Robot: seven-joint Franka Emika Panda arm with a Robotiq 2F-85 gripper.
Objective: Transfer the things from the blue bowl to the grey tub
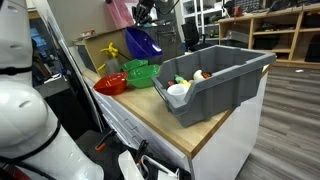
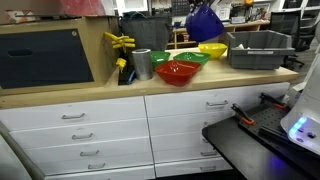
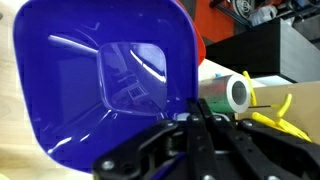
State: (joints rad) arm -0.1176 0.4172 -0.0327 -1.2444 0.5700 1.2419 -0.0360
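Observation:
My gripper [image 3: 195, 118] is shut on the rim of the blue bowl [image 3: 100, 85] and holds it tilted in the air. In the wrist view the bowl's inside looks empty. In both exterior views the blue bowl [image 1: 142, 43] [image 2: 205, 22] hangs above the counter, behind the other bowls and beside the grey tub [image 1: 228, 78] [image 2: 262, 48]. Small yellow and orange pieces [image 1: 190, 77] lie inside the grey tub, next to a white cup [image 1: 178, 91].
A red bowl [image 1: 110, 85] [image 2: 178, 72], two green bowls [image 1: 141, 73] [image 2: 191, 58] and a yellow bowl [image 2: 212, 50] stand on the wooden counter [image 2: 60, 95]. A grey can [image 2: 141, 64], yellow tools [image 2: 120, 42] and a black box [image 2: 45, 55] stand nearby.

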